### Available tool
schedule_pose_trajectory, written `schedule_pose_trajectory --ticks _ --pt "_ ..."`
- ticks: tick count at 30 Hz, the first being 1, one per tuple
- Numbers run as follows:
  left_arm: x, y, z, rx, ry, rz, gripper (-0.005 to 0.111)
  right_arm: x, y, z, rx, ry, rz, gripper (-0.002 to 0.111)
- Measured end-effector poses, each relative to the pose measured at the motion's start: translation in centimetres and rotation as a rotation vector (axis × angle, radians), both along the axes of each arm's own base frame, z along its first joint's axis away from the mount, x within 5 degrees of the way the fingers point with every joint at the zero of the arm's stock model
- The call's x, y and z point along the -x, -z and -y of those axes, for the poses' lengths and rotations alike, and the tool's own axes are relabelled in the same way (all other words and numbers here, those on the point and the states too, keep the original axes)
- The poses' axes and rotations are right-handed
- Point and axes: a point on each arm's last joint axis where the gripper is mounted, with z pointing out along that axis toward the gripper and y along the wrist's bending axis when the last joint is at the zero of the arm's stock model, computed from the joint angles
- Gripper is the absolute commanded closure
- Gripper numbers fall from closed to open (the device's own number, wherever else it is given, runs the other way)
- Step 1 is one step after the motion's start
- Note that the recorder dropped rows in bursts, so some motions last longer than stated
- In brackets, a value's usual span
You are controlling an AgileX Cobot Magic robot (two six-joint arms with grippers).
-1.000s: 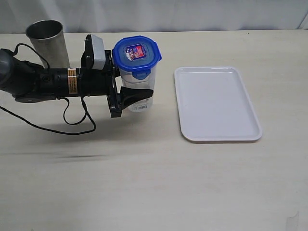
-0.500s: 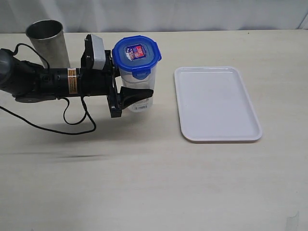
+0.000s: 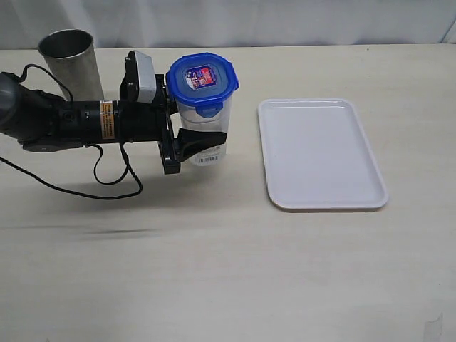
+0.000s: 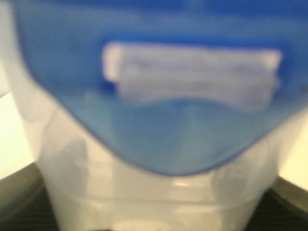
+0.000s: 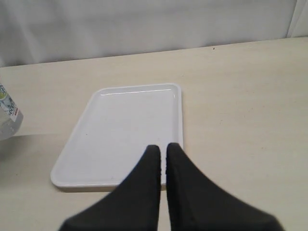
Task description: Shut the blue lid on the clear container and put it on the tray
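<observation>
Only the right gripper moves: left gripper (image 3: 201, 130) stays clamped on the clear container (image 3: 206, 157), blue lid (image 3: 202, 80) on, beside the tray (image 3: 320, 153); right gripper (image 5: 162, 149) closed.

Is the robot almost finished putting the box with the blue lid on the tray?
About halfway. Done: the blue lid sits on top of the clear container, though I cannot tell if every tab is snapped. In hand: the left tool is clamped around the container. Left: carrying it over to the tray, which has nothing on it.
</observation>
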Motion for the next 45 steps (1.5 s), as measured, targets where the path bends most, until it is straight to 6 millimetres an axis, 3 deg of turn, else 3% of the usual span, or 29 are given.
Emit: schedule_pose_trajectory --ticks 35,39,45 --pt "-0.1 0.0 0.0 0.011 -0.014 -0.023 0.107 0.0 0.1 0.0 0.001 0.001 -0.008 0.104" --pt "-0.3 -0.4 0.8 0.033 -0.031 -0.017 0.107 0.0 0.1 0.0 0.001 0.001 -0.008 0.104" --pt "-1.9 -3.2 4.1 0.074 0.007 0.073 0.107 0.0 0.1 0.0 0.001 0.001 -0.01 0.104"
